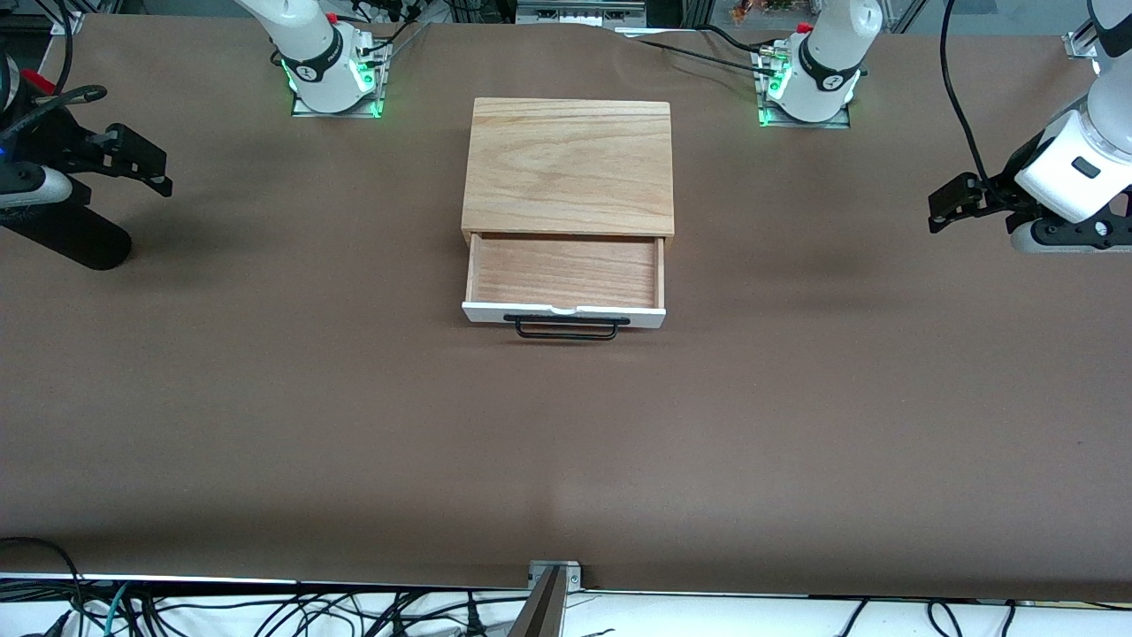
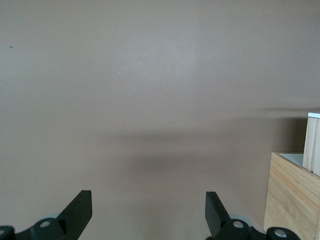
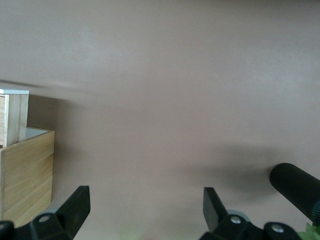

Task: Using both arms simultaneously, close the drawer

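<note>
The drawer (image 1: 564, 281) stands pulled out of the box (image 1: 568, 168) at table centre, front panel toward six o'clock. The left gripper (image 1: 948, 205) at three o'clock and the right gripper (image 1: 146, 164) at nine hover with fingers spread, holding nothing. The approach has not begun; next, both must reach the panel together.

both arms hang out wide, up off the table. the left arm (image 1: 1074, 164) reaches from its base to its own end of the table, left gripper (image 1: 944, 205) pointing down, fingers (image 2: 80, 207) spread wide apart. the right arm (image 1: 35, 181) mirrors it at its end, right gripper (image 1: 141, 164) aimed down, fingers (image 3: 77, 205) parted too, nothing between them.
</note>
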Motion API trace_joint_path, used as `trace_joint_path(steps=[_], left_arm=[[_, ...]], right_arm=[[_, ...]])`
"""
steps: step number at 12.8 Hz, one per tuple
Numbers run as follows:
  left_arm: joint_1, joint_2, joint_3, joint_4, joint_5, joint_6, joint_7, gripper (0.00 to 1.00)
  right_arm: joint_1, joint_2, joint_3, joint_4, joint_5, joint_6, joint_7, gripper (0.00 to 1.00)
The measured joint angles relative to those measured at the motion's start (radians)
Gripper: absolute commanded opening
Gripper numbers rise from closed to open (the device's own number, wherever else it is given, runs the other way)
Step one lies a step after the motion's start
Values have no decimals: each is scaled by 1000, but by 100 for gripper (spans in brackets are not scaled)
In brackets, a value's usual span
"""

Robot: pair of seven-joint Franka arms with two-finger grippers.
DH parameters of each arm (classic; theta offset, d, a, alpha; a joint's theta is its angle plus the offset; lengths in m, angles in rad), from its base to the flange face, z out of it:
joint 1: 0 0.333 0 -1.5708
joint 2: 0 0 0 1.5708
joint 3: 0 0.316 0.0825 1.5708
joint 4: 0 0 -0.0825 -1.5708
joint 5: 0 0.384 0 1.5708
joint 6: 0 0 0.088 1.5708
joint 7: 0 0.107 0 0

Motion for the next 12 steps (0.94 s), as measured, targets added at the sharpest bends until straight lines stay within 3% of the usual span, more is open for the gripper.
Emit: trace_joint_path(steps=[12], left_arm=[[-7, 2, -2, 0, -21, -13, 0, 100]], right_arm=[[-5, 12, -4, -2, 2, 4, 6, 100]])
